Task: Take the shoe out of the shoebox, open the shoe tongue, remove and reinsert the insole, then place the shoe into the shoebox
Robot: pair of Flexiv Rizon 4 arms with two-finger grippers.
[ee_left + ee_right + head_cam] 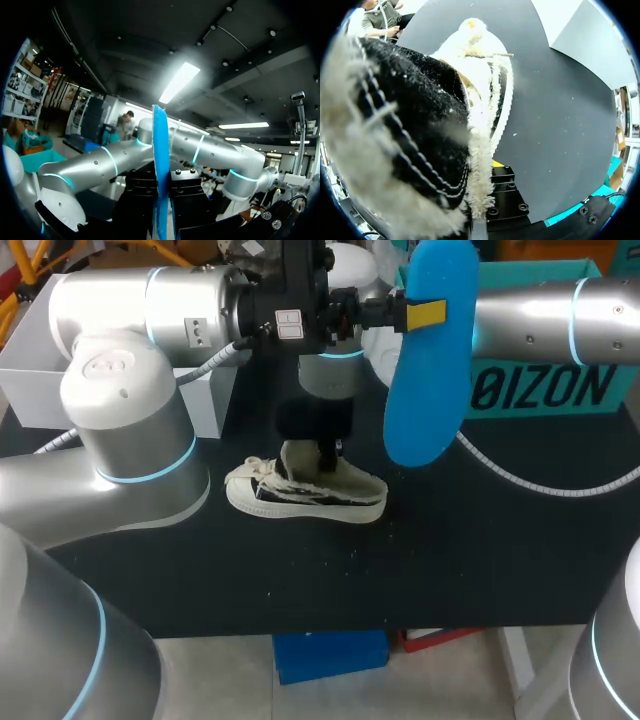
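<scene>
**Insole out of the shoe, reinsertion to come**
The fleecy lace-up shoe (305,490) sits on the black worktop (480,550), with the right end effector (327,457) down at its opening; I cannot tell whether it grips. Above, the left end effector (425,312) clamps the blue insole (430,370) upright, clear of the shoe. The pale grey shoebox (600,405) stands behind. The next move likely calls for reorienting the shoe with the right end effector.
</scene>
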